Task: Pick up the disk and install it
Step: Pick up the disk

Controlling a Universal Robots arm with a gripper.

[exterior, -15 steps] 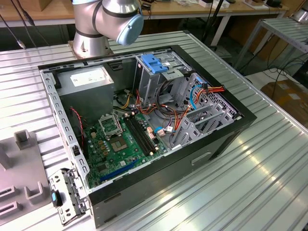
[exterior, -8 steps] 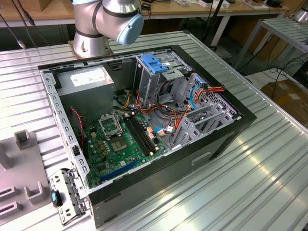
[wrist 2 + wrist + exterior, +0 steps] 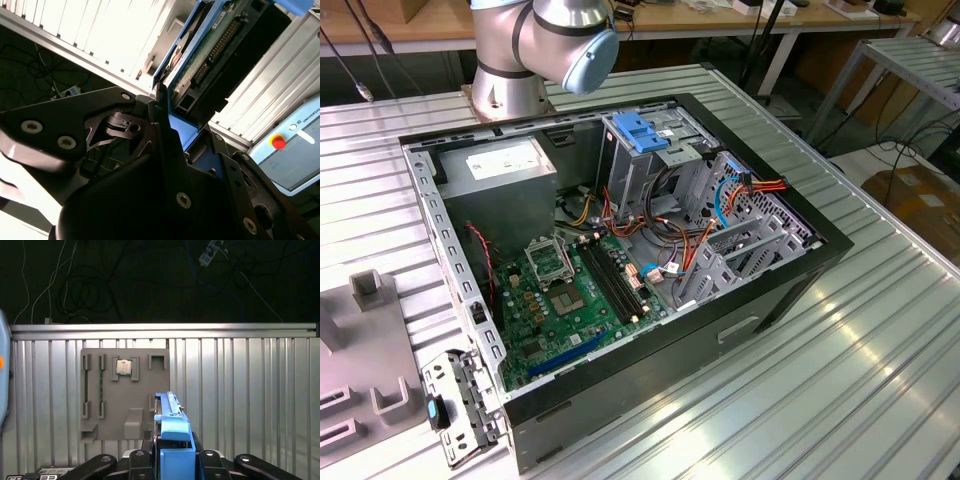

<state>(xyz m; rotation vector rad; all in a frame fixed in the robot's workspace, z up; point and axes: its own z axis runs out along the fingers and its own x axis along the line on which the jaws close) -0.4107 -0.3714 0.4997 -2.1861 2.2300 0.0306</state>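
The gripper (image 3: pixel 175 462) is pinched on the blue handle (image 3: pixel 176 432) of the disk (image 3: pixel 170 407), holding it edge-on over the ribbed table (image 3: pixel 250 390); in the second wrist view the disk's green circuit board (image 3: pixel 200 62) shows; a grey tray (image 3: pixel 125 410) carrying a chip (image 3: pixel 124 367) lies on the table; in the exterior view the open case (image 3: pixel 770 290) stands there too

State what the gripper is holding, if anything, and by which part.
The gripper holds the disk. Its fingers are clamped on the handle end of the disk's blue carrier, and the drive body sticks out beyond them.
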